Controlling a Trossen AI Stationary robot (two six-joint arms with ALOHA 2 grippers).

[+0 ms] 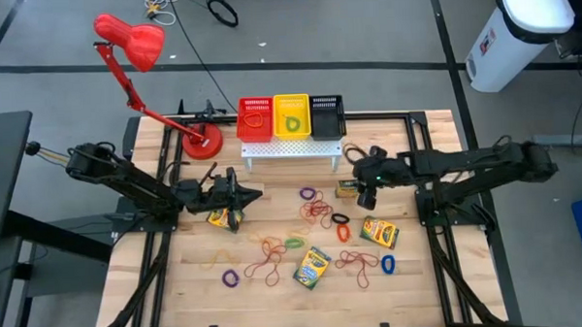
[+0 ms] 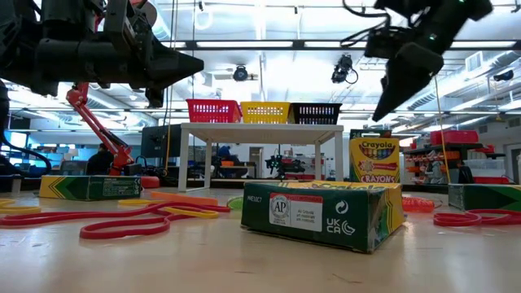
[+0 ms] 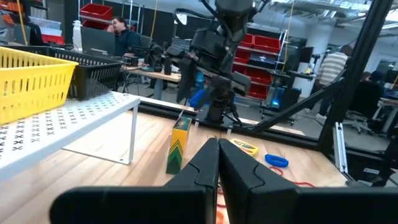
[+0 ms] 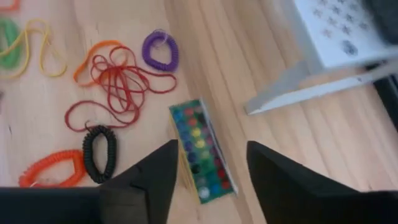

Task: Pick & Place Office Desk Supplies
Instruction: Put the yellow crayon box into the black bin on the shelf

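Several yellow-and-green crayon boxes lie on the wooden table: one (image 1: 222,218) under my left gripper, one (image 1: 379,232) at the right, one (image 1: 312,268) near the front. Another crayon box (image 4: 202,149) stands on its edge by the white rack. Loose rubber bands (image 1: 317,211) and coiled bands (image 4: 99,154) are scattered across the middle. My right gripper (image 4: 211,149) hangs open above the standing box (image 2: 374,159), pointing steeply down, one finger to each side and clear of it. My left gripper (image 3: 217,163) hovers shut and level over the table's left part, holding nothing.
A white perforated rack (image 1: 290,149) at the back carries a red basket (image 1: 255,118), a yellow basket (image 1: 291,116) and a black basket (image 1: 327,116). A red desk lamp (image 1: 131,43) stands at the back left on its base (image 1: 202,144). People sit beyond the table.
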